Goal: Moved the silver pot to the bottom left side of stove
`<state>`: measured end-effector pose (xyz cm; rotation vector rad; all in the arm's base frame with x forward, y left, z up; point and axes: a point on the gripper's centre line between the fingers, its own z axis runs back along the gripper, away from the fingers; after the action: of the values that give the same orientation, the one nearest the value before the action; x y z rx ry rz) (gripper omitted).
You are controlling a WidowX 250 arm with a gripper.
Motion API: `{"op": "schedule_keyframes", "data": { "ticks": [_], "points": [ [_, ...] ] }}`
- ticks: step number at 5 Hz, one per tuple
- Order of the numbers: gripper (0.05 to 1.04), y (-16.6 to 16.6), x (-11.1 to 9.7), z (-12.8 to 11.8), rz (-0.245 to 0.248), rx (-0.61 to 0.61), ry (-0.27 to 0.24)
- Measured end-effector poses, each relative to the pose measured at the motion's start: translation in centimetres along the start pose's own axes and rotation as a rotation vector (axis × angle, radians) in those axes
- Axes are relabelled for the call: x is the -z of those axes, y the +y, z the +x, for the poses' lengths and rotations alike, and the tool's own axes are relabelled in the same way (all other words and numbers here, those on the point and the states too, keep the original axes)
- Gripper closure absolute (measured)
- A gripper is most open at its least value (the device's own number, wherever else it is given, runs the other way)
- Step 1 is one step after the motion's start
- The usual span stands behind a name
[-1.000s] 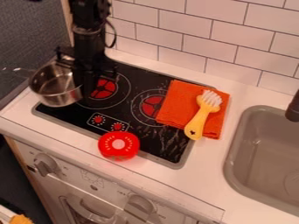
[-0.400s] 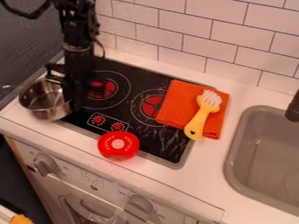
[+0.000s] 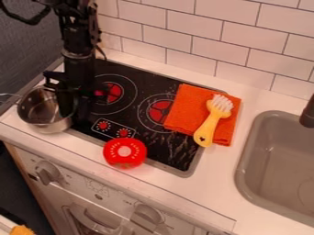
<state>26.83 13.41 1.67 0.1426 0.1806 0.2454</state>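
Note:
My gripper (image 3: 70, 109) is at the left side of the stove, pointing down over the right rim of the silver pot. One dark finger is inside the pot and the other is against its outside, and it is opening to let go of the pot's wall. The silver pot (image 3: 40, 118) stands upright at the stove's lower left corner, partly over the white counter, with its handle toward the left. Behind the gripper is the black stove top (image 3: 116, 112), whose left edge is partly hidden by the arm and pot.
A red round toy (image 3: 124, 153) lies at the stove's front edge. An orange cloth (image 3: 187, 103) with a yellow brush (image 3: 209, 127) on it covers the stove's right part. The grey sink (image 3: 276, 160) is at the right, and a tiled wall (image 3: 190, 27) runs behind.
The gripper and the silver pot have moved together to the left and toward the front, off the left burner's side to the stove's lower left corner. The other objects have stayed in place.

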Motion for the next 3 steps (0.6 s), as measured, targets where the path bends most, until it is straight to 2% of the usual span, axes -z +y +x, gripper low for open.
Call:
{"op": "schedule_keyframes", "data": {
  "ticks": [1, 2, 3],
  "points": [
    [0.208, -0.2, -0.6, -0.3, -0.013, -0.008, -0.017],
    [0.072, -0.4, -1.7, -0.7, -0.011, 0.022, -0.071],
    [0.076, -1.3, -2.6, -0.5, 0.010, 0.082, -0.128]
  ]
}}
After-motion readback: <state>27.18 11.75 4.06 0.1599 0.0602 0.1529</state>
